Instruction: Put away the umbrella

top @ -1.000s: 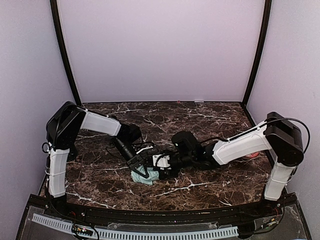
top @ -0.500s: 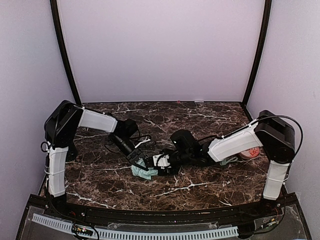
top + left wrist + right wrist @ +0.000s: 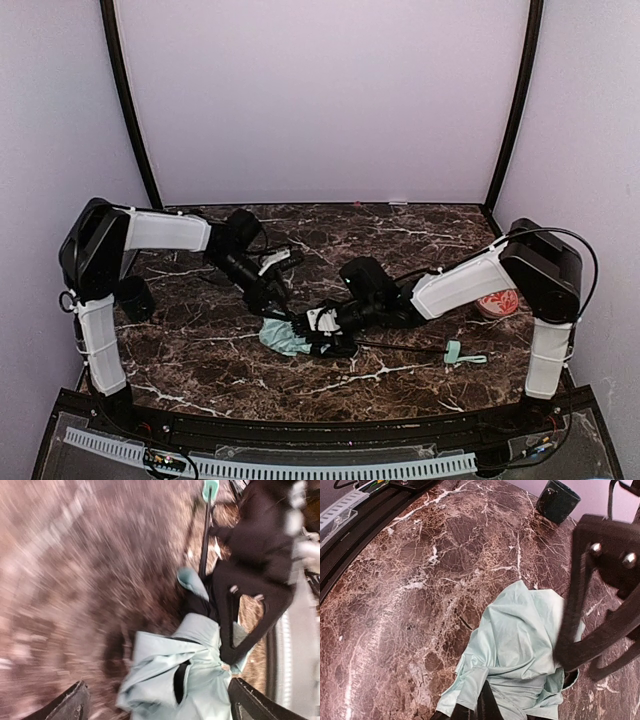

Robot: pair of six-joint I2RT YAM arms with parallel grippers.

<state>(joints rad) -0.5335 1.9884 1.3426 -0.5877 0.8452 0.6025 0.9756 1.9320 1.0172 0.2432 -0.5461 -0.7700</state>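
Observation:
The umbrella's pale mint fabric (image 3: 284, 338) lies bunched on the marble table (image 3: 400, 235). Its thin black shaft (image 3: 400, 348) runs right to the mint handle (image 3: 452, 351). My right gripper (image 3: 318, 325) is shut on the fabric (image 3: 520, 645), its dark fingertips (image 3: 475, 712) pinching a fold at the bunch's near edge. My left gripper (image 3: 275, 297) stands wide open just up-left of the bunch, holding nothing. In the blurred left wrist view its fingers (image 3: 74, 706) straddle the fabric (image 3: 175, 675), with the shaft (image 3: 205, 540) beyond. One left finger (image 3: 580, 600) hangs over the cloth.
A dark green mug (image 3: 135, 298) stands at the left by the left arm's base, also seen as the mug (image 3: 559, 500) in the right wrist view. A red and white round object (image 3: 497, 303) sits at the right edge. Pale walls enclose the table.
My left gripper opened, let go of the fabric and pulled back up-left. The right gripper stayed shut and dragged the umbrella slightly left; the handle now shows at the right.

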